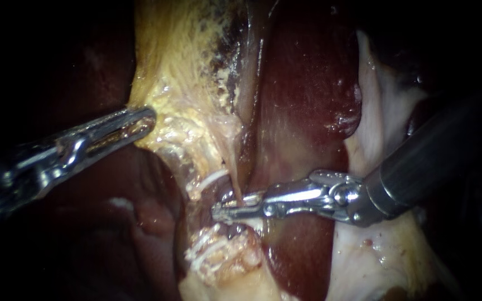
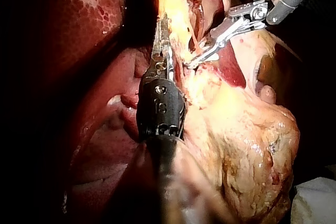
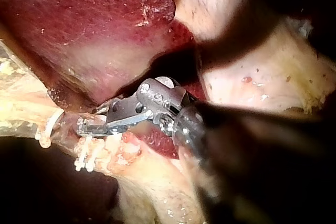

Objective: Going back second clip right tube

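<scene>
While the right instrument [image 1: 218, 212] lies across the middle of the endoscope view, how do its jaws stand?

— Slightly parted, with a dark slit showing between them along their length. A thin tan tube [image 1: 235, 189] comes down onto the upper jaw. I cannot tell whether the lower jaw touches it, so nothing counts as gripped.

And the clips?

— One white clip [image 1: 210, 179] sits across the tissue just above the jaw tips. A cluster of white clips [image 1: 206, 249] sits just below them, on lumpy yellowish tissue. The jaw tips lie between the two. The right wrist view agrees: the single clip is ahead of the jaws, and the cluster is beside and under them.

What about the left instrument [image 1: 149, 118]?

— Its shaft comes in from the left. Its jaws are closed on the edge of the yellow fatty tissue [image 1: 179, 67], which is drawn toward them. In the left wrist view they lie along that same yellow fold, with the right instrument's jaws near, off to one side.

What surrounds them?

— Dark red liver [image 1: 302, 83] lies behind the right instrument's jaws, and pale tissue [image 1: 377, 111] lies above its shaft.
</scene>
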You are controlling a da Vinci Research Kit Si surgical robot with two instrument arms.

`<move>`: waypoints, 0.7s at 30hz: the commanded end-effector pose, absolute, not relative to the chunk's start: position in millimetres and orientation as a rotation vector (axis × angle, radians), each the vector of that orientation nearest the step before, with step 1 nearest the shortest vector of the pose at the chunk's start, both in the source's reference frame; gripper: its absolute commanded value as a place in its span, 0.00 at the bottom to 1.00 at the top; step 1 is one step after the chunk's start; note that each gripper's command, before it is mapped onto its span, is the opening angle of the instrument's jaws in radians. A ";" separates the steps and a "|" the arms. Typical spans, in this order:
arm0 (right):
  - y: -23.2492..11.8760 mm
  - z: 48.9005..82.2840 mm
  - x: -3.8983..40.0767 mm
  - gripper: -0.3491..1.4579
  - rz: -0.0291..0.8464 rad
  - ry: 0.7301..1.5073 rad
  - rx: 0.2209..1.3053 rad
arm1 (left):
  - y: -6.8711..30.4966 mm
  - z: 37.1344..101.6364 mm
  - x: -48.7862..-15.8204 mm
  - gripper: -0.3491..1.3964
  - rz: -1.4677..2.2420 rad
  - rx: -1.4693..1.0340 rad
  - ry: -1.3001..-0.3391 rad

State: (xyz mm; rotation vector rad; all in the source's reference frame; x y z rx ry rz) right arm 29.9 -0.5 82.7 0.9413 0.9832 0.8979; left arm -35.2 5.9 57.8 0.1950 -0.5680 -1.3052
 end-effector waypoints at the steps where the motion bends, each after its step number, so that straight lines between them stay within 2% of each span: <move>1: -0.5 82.7 29.9 0.00 0.899 0.983 0.940 | 5.9 57.7 -35.2 0.00 -1.306 0.194 -0.569; 4: -0.5 82.7 30.1 0.00 0.899 0.983 0.940 | 5.8 57.7 -35.2 0.00 -1.307 0.196 -0.569; 5: -0.5 82.7 30.1 0.04 0.900 0.983 0.940 | 5.8 57.7 -35.2 0.00 -1.307 0.195 -0.569; 8: -0.5 82.6 30.2 0.34 0.898 0.989 0.935 | 5.8 57.7 -35.2 0.00 -1.308 0.195 -0.565; 11: -0.2 82.8 30.4 0.46 0.853 1.023 0.891 | 5.8 57.7 -35.2 0.00 -1.309 0.194 -0.565; 15: 0.4 83.4 30.4 0.51 0.833 1.074 0.825 | 5.8 57.7 -35.2 0.00 -1.310 0.194 -0.565; 21: 1.0 84.4 29.4 0.52 0.818 1.091 0.759 | 5.8 57.7 -35.2 0.00 -1.310 0.194 -0.564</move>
